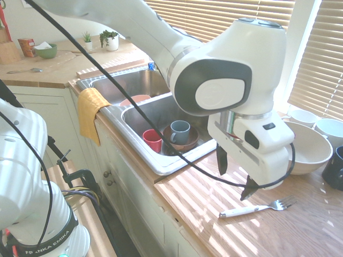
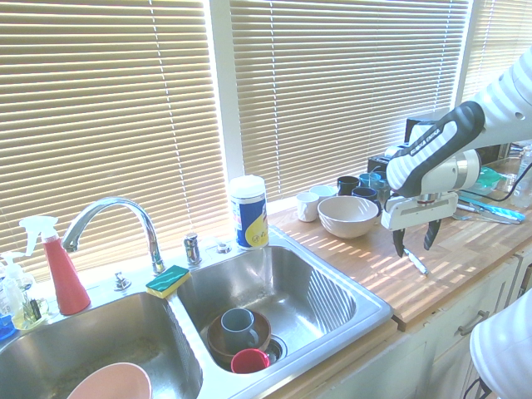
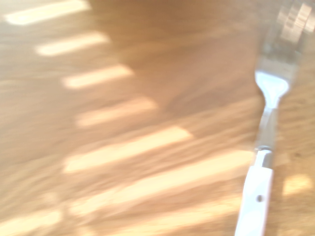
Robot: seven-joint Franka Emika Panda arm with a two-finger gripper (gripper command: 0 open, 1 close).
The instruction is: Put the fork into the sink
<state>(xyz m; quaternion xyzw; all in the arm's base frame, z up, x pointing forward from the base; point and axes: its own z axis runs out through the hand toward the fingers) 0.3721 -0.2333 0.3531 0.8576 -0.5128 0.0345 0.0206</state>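
The fork, white handle and silver tines, lies flat on the wooden counter to the right of the sink. My gripper hangs open just above the counter, its fingers a little to the sink side of the fork and touching nothing. In the second exterior view the gripper hovers over the fork near the counter's front edge. The wrist view shows the fork blurred on the sunlit wood. The sink's near basin holds a brown bowl with a grey mug and a red cup.
A large white bowl and several mugs stand behind the fork near the window. A yellow cloth hangs over the sink's front rim. Faucet, sponge, wipes canister and spray bottle line the sink's back.
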